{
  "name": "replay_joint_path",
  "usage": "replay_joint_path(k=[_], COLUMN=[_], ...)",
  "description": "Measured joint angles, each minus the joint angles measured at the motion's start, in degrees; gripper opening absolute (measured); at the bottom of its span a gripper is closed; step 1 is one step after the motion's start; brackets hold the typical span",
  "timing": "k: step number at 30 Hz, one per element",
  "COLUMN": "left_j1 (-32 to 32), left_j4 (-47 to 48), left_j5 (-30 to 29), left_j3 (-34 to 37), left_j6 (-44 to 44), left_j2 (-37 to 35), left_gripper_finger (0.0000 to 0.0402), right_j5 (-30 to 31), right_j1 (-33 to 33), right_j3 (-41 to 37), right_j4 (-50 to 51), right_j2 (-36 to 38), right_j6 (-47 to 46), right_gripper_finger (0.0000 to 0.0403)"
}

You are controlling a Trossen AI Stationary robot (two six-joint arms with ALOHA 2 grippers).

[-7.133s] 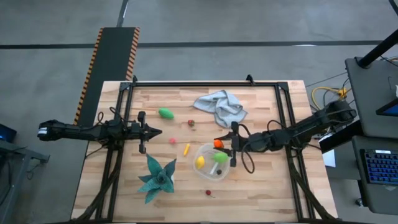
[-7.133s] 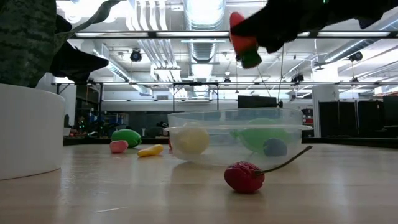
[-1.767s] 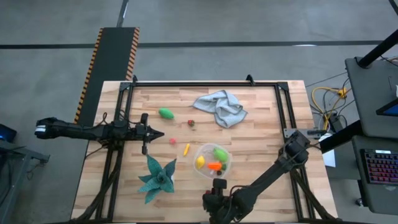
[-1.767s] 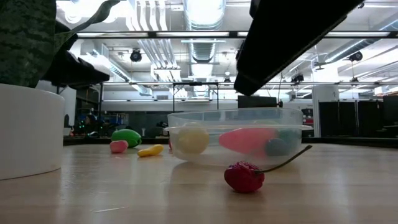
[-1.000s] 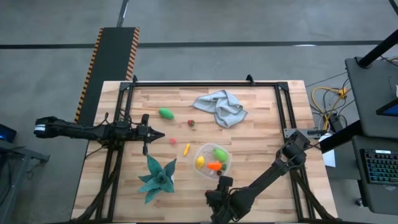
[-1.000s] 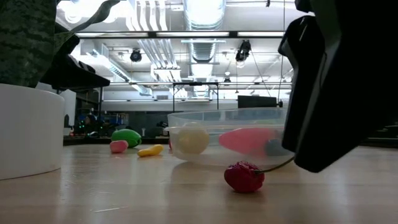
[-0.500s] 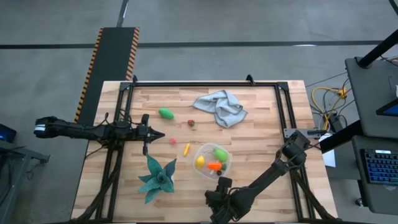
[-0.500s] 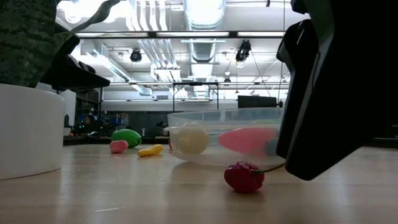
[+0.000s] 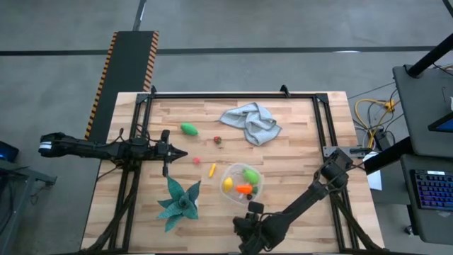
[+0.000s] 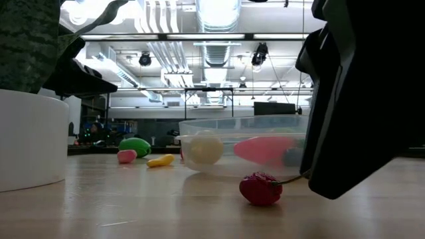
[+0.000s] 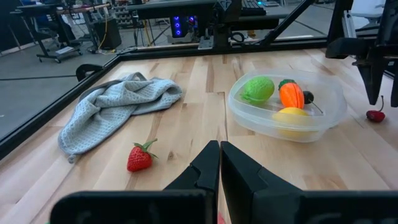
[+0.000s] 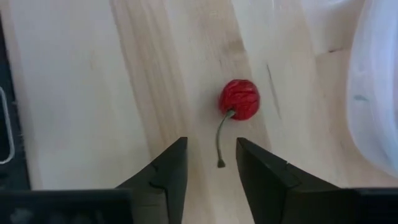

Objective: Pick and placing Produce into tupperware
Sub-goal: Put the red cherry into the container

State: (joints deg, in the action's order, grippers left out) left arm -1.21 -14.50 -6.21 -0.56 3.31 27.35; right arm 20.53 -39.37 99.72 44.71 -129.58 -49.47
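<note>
A: High view: right gripper at table's 6 o'clock, over the cherry; tupperware just beyond. Left gripper idle at 9, fingers together.

B: Right wrist view: fingers parted, cherry ahead, stem between them. Looks light, hard, prone to roll; pinch the body, not the stem.

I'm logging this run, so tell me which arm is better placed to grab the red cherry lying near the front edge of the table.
The right. Its gripper hangs over the cherry, fingers open with the stem between them. The left gripper waits shut across the table, past the tupperware.
</note>
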Motion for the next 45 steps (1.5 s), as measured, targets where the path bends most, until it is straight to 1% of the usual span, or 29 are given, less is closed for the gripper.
replay_joint_path(k=[18, 31, 41, 45], left_j1=[0.0, 0.0, 0.0, 0.0], left_j4=[0.0, 0.0, 0.0, 0.0], left_j5=[0.0, 0.0, 0.0, 0.0], left_j3=[0.0, 0.0, 0.0, 0.0], left_j6=[0.0, 0.0, 0.0, 0.0], left_j2=[0.0, 0.0, 0.0, 0.0], left_gripper_finger=[0.0000, 0.0000, 0.0000, 0.0000], right_j5=[-1.3, -1.4, -0.9, 2.3], right_j1=[0.5, 0.7, 0.8, 0.8], right_j3=[-0.5, -0.4, 4.3, 7.2], right_j4=[-0.5, -0.3, 0.6, 5.4], right_j2=[0.0, 0.0, 0.1, 0.1], right_j6=[0.4, 2.2, 5.7, 6.5], right_gripper_finger=[0.0013, 0.0009, 0.0009, 0.0009])
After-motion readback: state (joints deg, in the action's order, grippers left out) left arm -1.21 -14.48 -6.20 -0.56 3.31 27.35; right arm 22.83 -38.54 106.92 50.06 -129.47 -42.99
